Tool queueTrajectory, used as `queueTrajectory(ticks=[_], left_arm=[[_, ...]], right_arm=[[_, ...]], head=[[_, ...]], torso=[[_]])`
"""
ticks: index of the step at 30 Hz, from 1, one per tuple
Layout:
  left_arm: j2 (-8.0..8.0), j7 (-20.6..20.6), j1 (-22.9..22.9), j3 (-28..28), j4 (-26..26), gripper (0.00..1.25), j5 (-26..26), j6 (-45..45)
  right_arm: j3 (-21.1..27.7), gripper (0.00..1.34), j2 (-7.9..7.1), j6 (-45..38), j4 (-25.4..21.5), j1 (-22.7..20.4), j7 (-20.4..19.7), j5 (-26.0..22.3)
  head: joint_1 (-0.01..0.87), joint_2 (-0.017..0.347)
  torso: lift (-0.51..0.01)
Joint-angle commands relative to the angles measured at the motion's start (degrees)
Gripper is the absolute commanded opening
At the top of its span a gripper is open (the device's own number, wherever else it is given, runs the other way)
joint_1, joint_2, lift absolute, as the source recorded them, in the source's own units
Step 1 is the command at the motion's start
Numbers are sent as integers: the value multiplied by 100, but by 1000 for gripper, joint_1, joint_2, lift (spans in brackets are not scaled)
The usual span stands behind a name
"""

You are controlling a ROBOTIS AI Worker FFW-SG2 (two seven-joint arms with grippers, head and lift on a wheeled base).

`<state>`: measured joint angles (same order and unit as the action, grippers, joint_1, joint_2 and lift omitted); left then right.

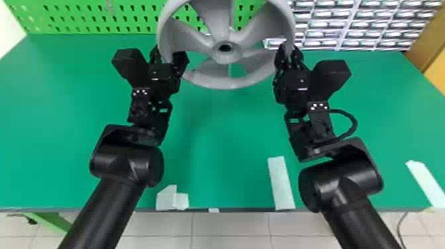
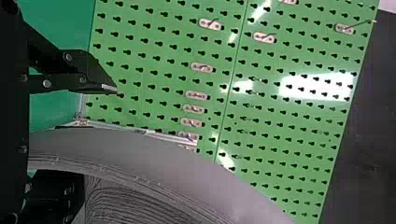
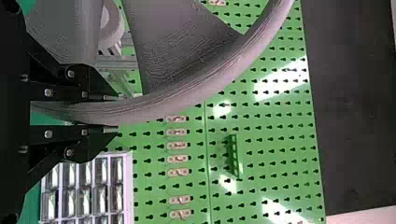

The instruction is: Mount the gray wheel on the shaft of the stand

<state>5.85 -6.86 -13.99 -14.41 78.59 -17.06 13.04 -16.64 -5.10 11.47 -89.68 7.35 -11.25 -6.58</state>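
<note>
The gray wheel (image 1: 228,84) is held up over the back of the table, its hub hole facing the head camera. At its left rim, my left gripper (image 1: 168,55) is mostly shut, a finger on either side of the rim. The left wrist view has this gripper (image 2: 99,140) with a gap between one finger and the wheel (image 2: 187,172). On the opposite side, my right gripper (image 1: 289,51) is shut on the rim. In the right wrist view both fingers of the gripper (image 3: 116,113) pinch the wheel (image 3: 187,95). Behind its spokes are gray metal profiles (image 3: 116,63), partly hidden.
A green pegboard (image 1: 99,16) rises behind the table (image 1: 225,139), with a rack of small bins (image 1: 351,24) at the back right. Pale tape strips (image 1: 281,183) lie near the table's front edge. Hooks (image 3: 177,145) sit on the pegboard.
</note>
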Motion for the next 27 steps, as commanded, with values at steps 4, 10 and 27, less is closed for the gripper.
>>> queueTrajectory(ticks=[4,10,27], left_arm=[[-5,-8,-16,8,-72,411,1,-4],[-5,-8,-16,26,-107,411,-17,-39],[-23,-8,-87,70,-257,411,27,-74]], right_arm=[[3,166,9,-75,21,30,0,8],[3,166,9,-137,38,39,0,16],[-6,166,26,-260,179,109,0,25]], head=[[865,52],[865,52],[865,52]], torso=[[-101],[-101],[-101]])
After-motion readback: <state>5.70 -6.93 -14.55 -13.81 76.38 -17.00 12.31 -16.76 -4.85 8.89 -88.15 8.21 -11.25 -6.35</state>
